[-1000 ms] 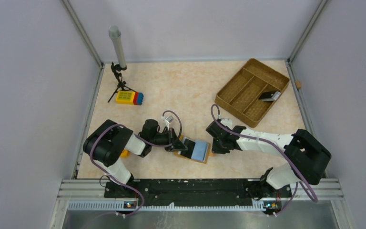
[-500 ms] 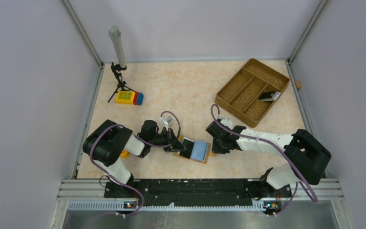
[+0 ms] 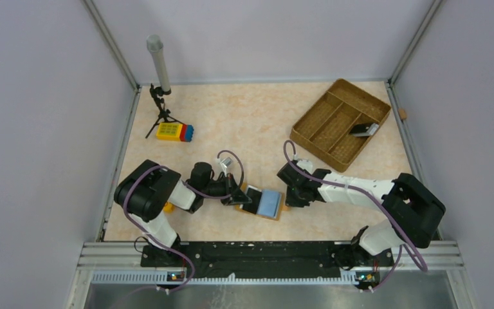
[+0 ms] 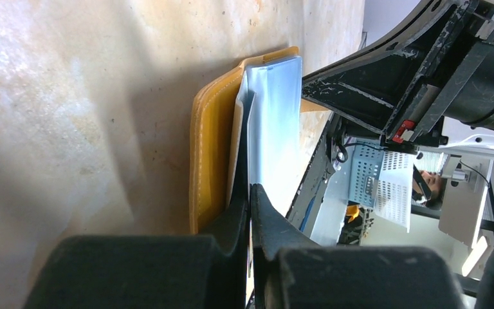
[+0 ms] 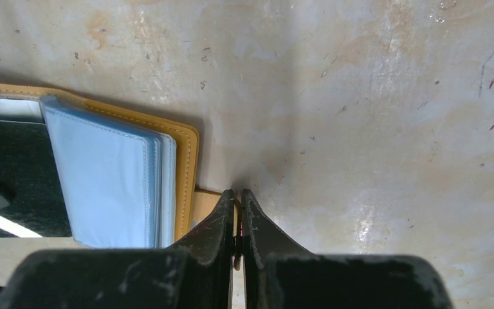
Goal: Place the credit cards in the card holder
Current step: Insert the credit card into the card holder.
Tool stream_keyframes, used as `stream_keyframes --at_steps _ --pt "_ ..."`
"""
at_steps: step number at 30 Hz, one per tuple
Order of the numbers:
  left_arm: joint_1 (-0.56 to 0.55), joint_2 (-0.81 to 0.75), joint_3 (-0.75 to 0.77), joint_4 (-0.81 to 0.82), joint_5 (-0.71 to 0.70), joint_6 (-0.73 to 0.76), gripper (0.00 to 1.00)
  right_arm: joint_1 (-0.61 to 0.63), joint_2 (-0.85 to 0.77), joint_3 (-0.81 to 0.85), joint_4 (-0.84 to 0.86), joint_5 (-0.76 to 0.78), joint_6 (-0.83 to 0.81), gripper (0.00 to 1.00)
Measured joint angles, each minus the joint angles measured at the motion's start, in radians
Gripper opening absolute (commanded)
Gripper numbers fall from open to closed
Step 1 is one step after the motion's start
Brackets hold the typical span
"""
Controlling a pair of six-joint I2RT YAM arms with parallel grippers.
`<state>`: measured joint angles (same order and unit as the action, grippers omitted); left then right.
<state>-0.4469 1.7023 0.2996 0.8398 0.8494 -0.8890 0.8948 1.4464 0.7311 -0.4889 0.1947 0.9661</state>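
Observation:
The orange-tan card holder (image 3: 276, 215) lies open near the front edge, with light blue sleeves (image 3: 270, 202) fanned on top. In the left wrist view the holder (image 4: 209, 148) stands edge-on beside the sleeves (image 4: 275, 122). My left gripper (image 3: 239, 195) (image 4: 251, 190) is shut on a thin dark card (image 3: 252, 195) (image 4: 244, 154), which sits at the sleeves' left edge. My right gripper (image 3: 287, 201) (image 5: 238, 196) is shut on the holder's tan snap tab (image 5: 207, 205) at its right side. The holder (image 5: 186, 161) and the dark card (image 5: 13, 161) show there too. Another black card (image 3: 363, 130) lies in the tray.
A brown woven compartment tray (image 3: 341, 122) stands at the back right. A yellow-red-blue toy block (image 3: 174, 132) and a small tripod with a grey tube (image 3: 159, 77) stand at the back left. Metal frame posts and walls close in the table on both sides.
The left wrist and the dark card have hardly moved. The right arm and the holder have hardly moved.

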Motion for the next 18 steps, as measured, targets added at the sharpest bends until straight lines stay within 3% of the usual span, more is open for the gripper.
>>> stream_keyframes --at_steps 18 --pt "0.001 0.064 0.015 0.056 0.05 -0.006 0.0 0.0 0.014 0.013 -0.008 -0.001 -0.005 0.0"
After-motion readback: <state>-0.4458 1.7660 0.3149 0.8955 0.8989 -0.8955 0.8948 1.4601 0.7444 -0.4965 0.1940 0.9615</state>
